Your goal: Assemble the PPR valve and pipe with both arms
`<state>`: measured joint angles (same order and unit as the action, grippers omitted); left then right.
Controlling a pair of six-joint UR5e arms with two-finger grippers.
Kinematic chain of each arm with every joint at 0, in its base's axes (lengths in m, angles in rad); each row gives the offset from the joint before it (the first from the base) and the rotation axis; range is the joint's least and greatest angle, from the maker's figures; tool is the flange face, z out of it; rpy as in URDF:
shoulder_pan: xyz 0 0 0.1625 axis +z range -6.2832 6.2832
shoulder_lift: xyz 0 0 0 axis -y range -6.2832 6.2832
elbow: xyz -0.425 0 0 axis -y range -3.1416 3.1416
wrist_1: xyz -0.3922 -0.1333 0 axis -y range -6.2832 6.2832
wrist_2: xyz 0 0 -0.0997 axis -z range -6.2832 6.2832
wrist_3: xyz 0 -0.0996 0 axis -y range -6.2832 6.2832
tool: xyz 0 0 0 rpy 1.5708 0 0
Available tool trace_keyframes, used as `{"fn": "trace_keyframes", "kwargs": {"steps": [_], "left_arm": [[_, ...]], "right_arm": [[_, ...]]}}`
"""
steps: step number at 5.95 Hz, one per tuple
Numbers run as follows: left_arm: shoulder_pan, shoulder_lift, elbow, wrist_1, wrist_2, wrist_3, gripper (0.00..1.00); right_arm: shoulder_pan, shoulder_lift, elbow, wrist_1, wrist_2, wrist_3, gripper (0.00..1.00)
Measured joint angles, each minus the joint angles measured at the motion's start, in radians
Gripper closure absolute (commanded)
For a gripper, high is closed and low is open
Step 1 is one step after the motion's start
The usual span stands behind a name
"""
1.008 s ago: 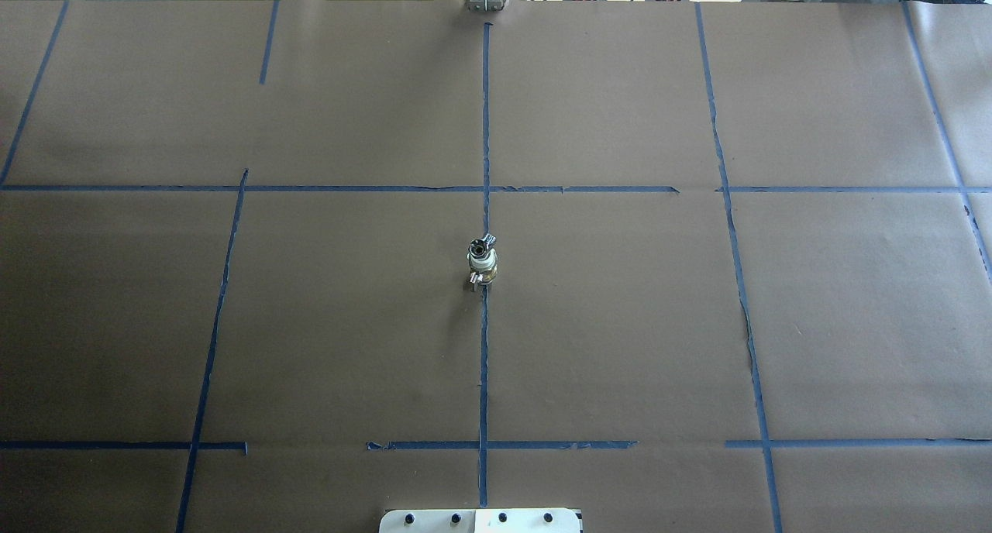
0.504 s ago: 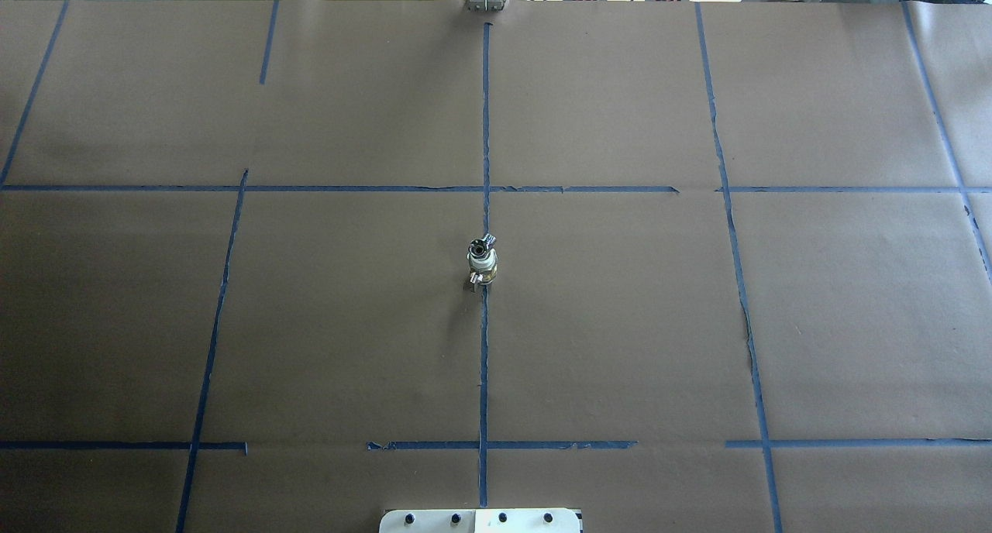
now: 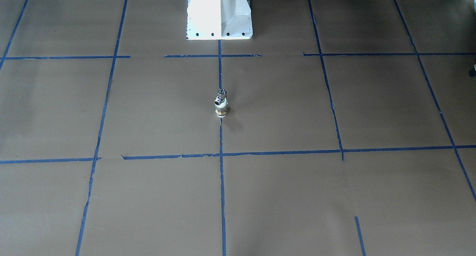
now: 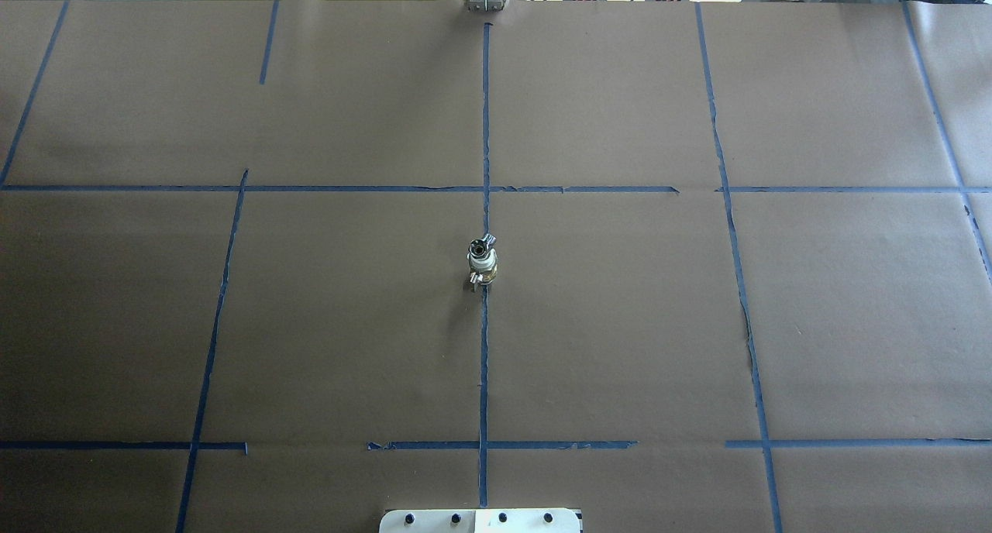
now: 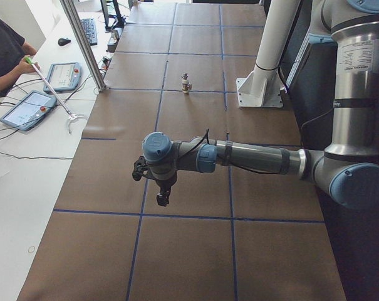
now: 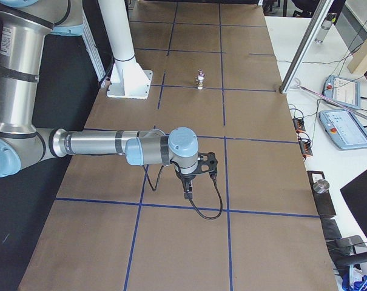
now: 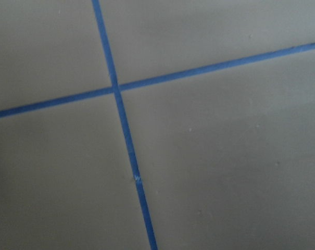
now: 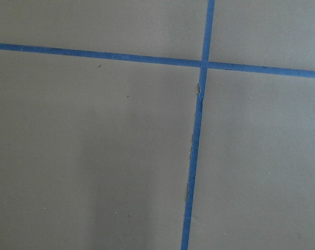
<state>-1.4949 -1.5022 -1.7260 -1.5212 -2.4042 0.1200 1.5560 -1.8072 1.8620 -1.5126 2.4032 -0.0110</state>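
A small valve and pipe piece (image 4: pixel 481 263), metal with a white middle and a brass foot, stands upright on the blue centre tape line. It also shows in the front view (image 3: pixel 221 103) and small in both side views (image 5: pixel 186 83) (image 6: pixel 200 79). My left gripper (image 5: pixel 163 194) hangs over the table's left end, far from the piece. My right gripper (image 6: pixel 188 191) hangs over the right end, also far from it. Both show only in side views, so I cannot tell whether they are open or shut. The wrist views show only paper and tape.
Brown paper with blue tape lines (image 4: pixel 486 130) covers the table. The white robot base (image 3: pixel 219 14) stands at the near middle edge. An aluminium post (image 5: pixel 83 44), teach pendants (image 5: pixel 26 110) (image 6: pixel 344 91) and an operator (image 5: pixel 4 50) are beyond the far edge.
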Motion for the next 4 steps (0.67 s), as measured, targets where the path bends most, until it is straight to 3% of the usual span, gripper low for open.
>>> {"fn": "trace_keyframes", "kwargs": {"steps": [4], "left_arm": [[-0.045, 0.002, -0.039, 0.102, -0.001, 0.010, 0.00]], "right_arm": [[-0.038, 0.003, -0.002, 0.000, 0.015, 0.001, 0.00]]}}
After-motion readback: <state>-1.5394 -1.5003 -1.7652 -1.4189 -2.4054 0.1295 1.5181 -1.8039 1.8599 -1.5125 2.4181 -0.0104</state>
